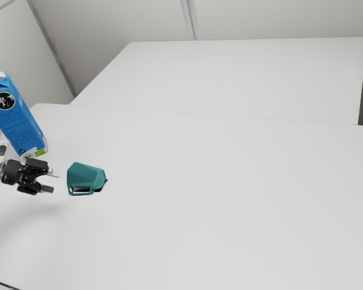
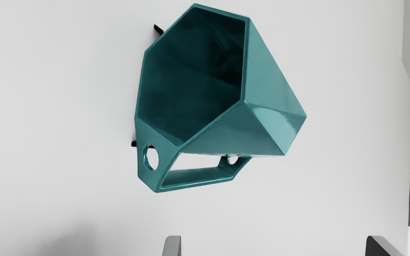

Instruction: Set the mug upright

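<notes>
My gripper (image 1: pixel 52 182) holds its jaws wide apart with nothing between them, just beside the teal faceted mug (image 1: pixel 85 175), which lies on its side on the white table (image 1: pixel 230 205), mouth toward me, while a blue carton (image 1: pixel 15 124) stands behind at the exterior view's left.

Taking the exterior view as a clock face centred on the mug (image 1: pixel 85 174), you are seeing bare table (image 1: pixel 230 199) stretching from twelve round through three to seven o'clock, leaving free room there. A strip of open table is also lying between the mug and your gripper (image 1: pixel 53 182), which is hovering at nine with its fingers spread. The carton (image 1: pixel 13 124) is blocking ten o'clock, looming close to the hand. At six, the mug's handle (image 2: pixel 196 175) is jutting out, its loop leaving an opening.
</notes>
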`<state>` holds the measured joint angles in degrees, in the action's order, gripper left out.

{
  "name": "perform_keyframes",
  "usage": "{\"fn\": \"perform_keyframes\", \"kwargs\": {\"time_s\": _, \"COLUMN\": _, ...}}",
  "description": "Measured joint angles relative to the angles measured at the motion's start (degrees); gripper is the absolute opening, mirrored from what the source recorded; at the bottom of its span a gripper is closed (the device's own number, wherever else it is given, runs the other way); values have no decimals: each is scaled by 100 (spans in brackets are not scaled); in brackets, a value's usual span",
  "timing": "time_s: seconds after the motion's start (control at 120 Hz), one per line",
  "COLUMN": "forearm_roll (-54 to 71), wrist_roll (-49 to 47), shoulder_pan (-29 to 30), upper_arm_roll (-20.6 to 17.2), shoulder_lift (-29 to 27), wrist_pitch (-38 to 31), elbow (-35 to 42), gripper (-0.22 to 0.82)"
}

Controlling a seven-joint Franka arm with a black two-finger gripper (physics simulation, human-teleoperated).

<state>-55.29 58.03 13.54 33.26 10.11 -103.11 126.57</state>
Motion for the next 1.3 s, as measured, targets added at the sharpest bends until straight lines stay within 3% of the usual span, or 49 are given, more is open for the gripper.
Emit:
{"fn": "perform_keyframes", "kwargs": {"time_s": 0.092, "forearm_roll": -134, "wrist_roll": 515, "shoulder_pan": 520, "upper_arm_roll": -666, "shoulder_lift": 369, "wrist_pitch": 157, "elbow": -267, "gripper": 55}}
{"fn": "perform_keyframes", "kwargs": {"time_s": 0.175, "forearm_roll": -198, "wrist_roll": 937, "shoulder_pan": 715, "upper_arm_roll": -864, "shoulder_lift": 380, "wrist_pitch": 240, "elbow": -330, "gripper": 55}}
{"fn": "perform_keyframes", "kwargs": {"time_s": 0.408, "forearm_roll": -254, "wrist_roll": 1888, "shoulder_pan": 1036, "upper_arm_roll": -908, "shoulder_lift": 461, "wrist_pitch": 328, "elbow": -356, "gripper": 55}}
{"fn": "perform_keyframes", "kwargs": {"time_s": 0.675, "forearm_roll": -444, "wrist_roll": 2607, "shoulder_pan": 1246, "upper_arm_roll": -916, "shoulder_lift": 1061, "wrist_pitch": 525, "elbow": -1022, "gripper": 55}}
{"fn": "perform_keyframes", "kwargs": {"time_s": 1.3, "forearm_roll": -899, "wrist_roll": 3453, "shoulder_pan": 797, "upper_arm_roll": -1041, "shoulder_lift": 1232, "wrist_pitch": 908, "elbow": -970, "gripper": 52}}
